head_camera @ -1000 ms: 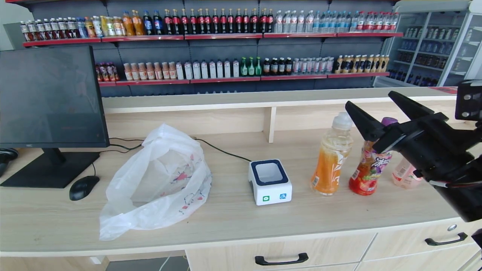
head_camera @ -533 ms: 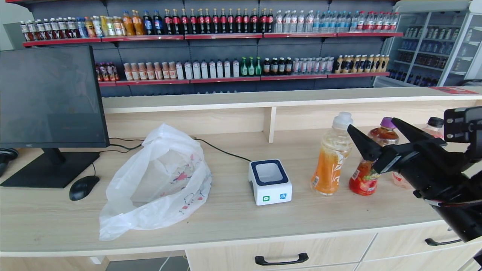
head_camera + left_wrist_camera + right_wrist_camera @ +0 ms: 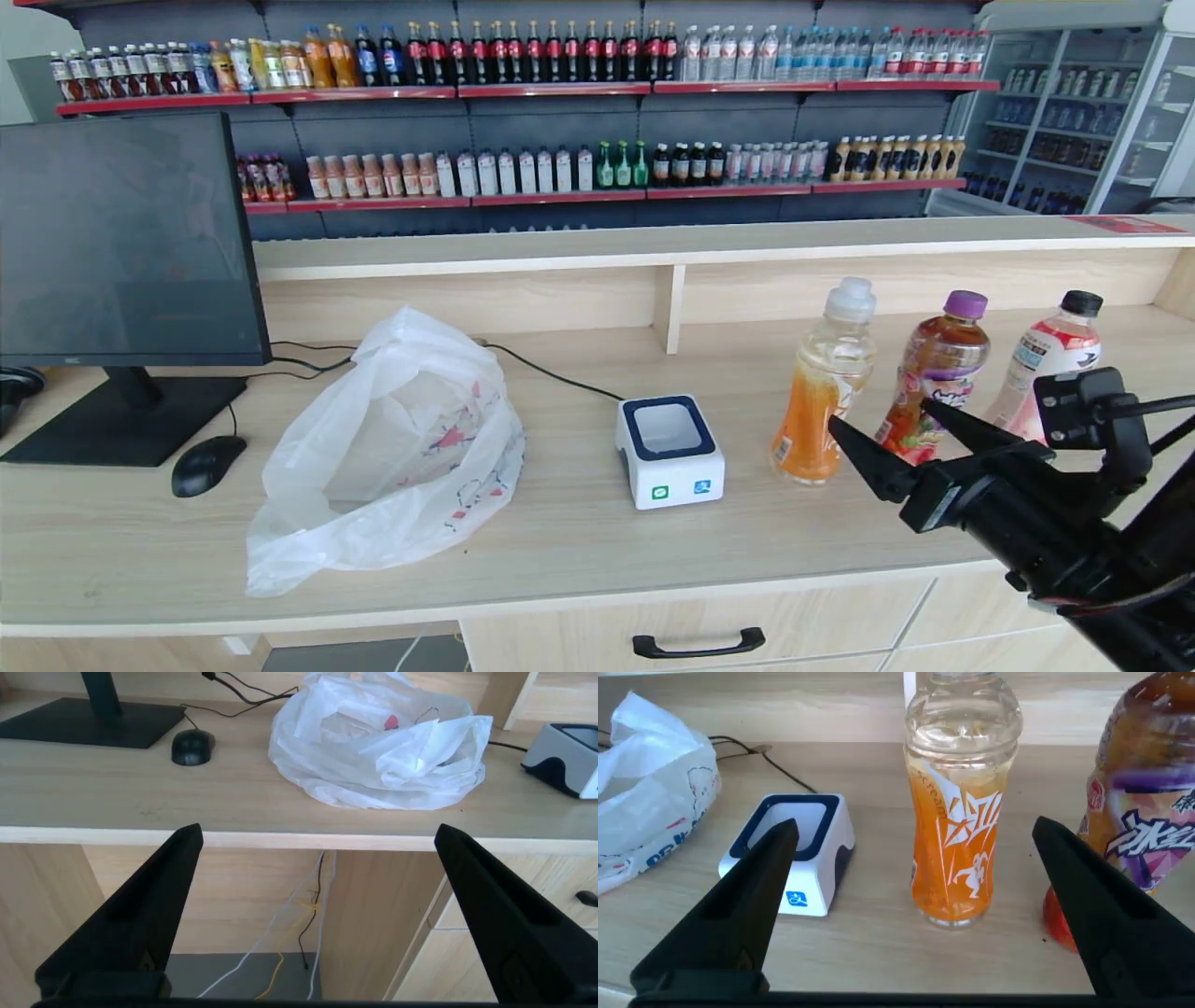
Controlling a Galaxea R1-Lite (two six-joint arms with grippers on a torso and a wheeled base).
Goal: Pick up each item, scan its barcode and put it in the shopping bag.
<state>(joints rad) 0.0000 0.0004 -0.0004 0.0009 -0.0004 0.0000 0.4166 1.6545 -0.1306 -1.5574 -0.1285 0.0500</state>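
Bright, even light. Soft, faint shadows lie under the shopping bag (image 3: 392, 551) and scanner (image 3: 668, 451) — the counter (image 3: 597, 560) bows toward the head view's edges.

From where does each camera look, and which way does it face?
Head view: on the robot's head, facing forward and down at the counter; the right hand shows, open.
Left wrist view: before the counter's front edge, facing the shopping bag; the left hand is open.
Right wrist view: above the counter, facing the orange drink bottle; the right hand frames it.
Shared: both wrist views show the scanner.

base of purple-capped bottle (image 3: 941, 359) behind right claw (image 3: 878, 412)
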